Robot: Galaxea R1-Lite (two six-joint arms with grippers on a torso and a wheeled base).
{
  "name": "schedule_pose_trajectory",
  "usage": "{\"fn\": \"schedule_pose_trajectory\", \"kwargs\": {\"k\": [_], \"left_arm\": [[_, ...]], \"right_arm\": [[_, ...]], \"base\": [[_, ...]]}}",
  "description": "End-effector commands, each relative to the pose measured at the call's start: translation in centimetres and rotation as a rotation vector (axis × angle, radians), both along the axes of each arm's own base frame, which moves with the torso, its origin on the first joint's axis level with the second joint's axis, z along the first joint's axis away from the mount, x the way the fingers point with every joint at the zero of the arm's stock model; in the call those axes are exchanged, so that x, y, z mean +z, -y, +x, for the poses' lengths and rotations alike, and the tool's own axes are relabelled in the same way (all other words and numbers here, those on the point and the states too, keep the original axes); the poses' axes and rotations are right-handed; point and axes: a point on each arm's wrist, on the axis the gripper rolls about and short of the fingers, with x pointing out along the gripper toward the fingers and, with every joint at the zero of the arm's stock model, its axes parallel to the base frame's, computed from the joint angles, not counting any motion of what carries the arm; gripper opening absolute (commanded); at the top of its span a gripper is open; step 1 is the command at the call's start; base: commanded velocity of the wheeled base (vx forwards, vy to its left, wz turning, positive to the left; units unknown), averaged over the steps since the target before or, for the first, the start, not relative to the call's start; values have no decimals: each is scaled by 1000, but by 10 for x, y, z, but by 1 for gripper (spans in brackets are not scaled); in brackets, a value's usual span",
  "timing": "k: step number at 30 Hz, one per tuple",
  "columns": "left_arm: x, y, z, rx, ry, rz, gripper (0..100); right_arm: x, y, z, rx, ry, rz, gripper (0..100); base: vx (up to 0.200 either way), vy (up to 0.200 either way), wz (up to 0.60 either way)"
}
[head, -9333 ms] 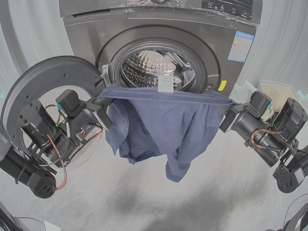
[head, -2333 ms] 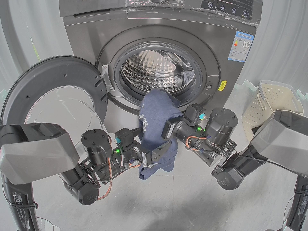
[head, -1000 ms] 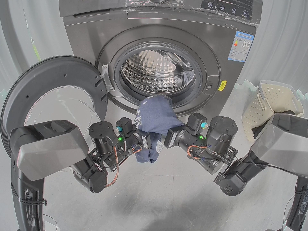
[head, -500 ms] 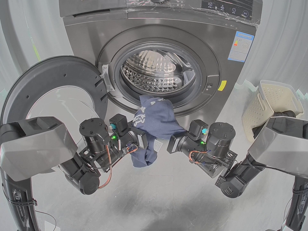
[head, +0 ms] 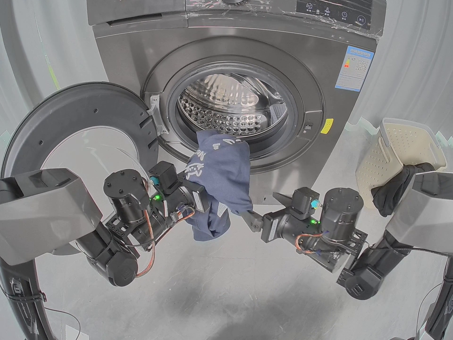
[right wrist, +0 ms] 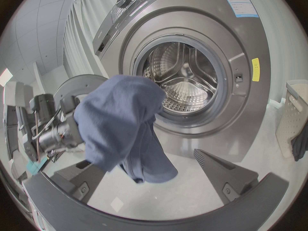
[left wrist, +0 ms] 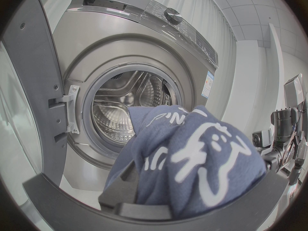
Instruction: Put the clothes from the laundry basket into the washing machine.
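Here, shirt (head: 219,168) in left gripper (head: 210,203) (washer (head: 302,62) open)

left pincer (head: 206,204) half hidden under shirt (head: 222,168)

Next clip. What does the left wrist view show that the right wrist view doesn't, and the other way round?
Left wrist view: the white print on the navy shirt, and the door hinge. Right wrist view: the laundry basket with a dark garment over its rim, and the yellow sticker beside the opening. Both: the washing machine, its drum, and the shirt hanging in front of the opening.
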Motion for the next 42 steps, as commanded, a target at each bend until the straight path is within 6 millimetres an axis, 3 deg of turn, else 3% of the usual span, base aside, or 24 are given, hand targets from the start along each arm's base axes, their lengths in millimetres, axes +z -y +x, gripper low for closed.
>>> {"fn": "schedule_pose_trajectory", "kwargs": {"k": [1, 6, 16, 22, 42], "left_arm": [[9, -8, -14, -10, -3, 3, 0], [11, -15, -25, -6, -21, 10, 0], [4, -24, -41, -5, -70, 41, 0], [1, -20, -44, -17, -74, 59, 0], [-2, -11, -49, -48, -76, 76, 0]], "right_arm": [[11, 34, -43, 49, -20, -64, 100], [5, 50, -56, 36, -57, -97, 100], [7, 74, -42, -64, -51, -86, 100], [8, 72, -43, -51, -50, -84, 100], [7, 63, -50, -12, -55, -85, 100]], "base": [[0, 0, 0], [0, 0, 0], [0, 0, 0], [0, 0, 0], [200, 0, 0]]}}
